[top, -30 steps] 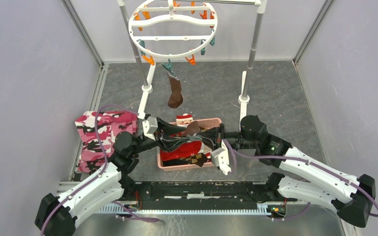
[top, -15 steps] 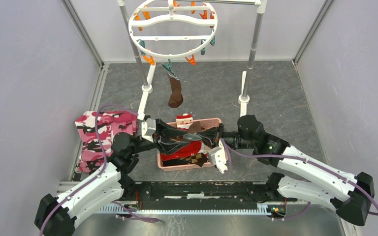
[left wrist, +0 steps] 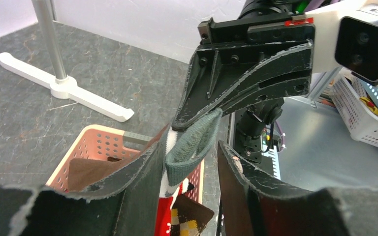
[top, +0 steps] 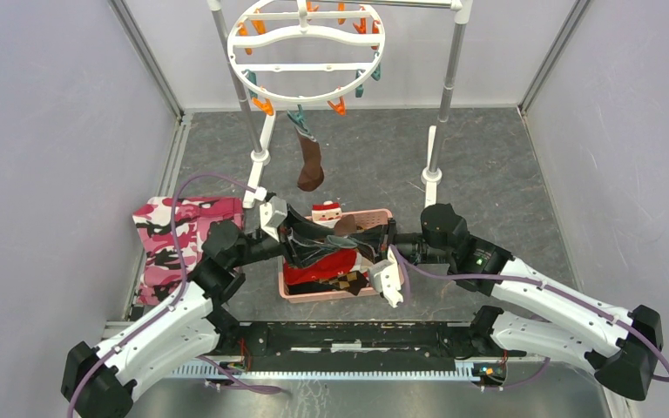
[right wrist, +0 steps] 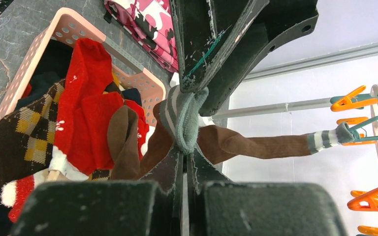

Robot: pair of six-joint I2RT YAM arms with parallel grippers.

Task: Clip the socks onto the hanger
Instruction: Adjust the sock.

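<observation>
- My right gripper [left wrist: 177,124] is pressed together on the grey cuff [left wrist: 197,135] of the loose brown sock, held above the pink basket [top: 331,294].
- My left gripper [left wrist: 191,147] stands half spread, its fingers at 3 and 9 o'clock of the cuff, not yet pinching.
- Risk: closing off-centre catches one layer only, and a release then drops the sock into the basket.
- Risk: the red sock [right wrist: 86,93] snags and lifts along.
- The hanger [top: 309,100] stands at 12 o'clock. The clipped sock [top: 311,165] hangs from it, and a careless swing could knock it loose.
</observation>
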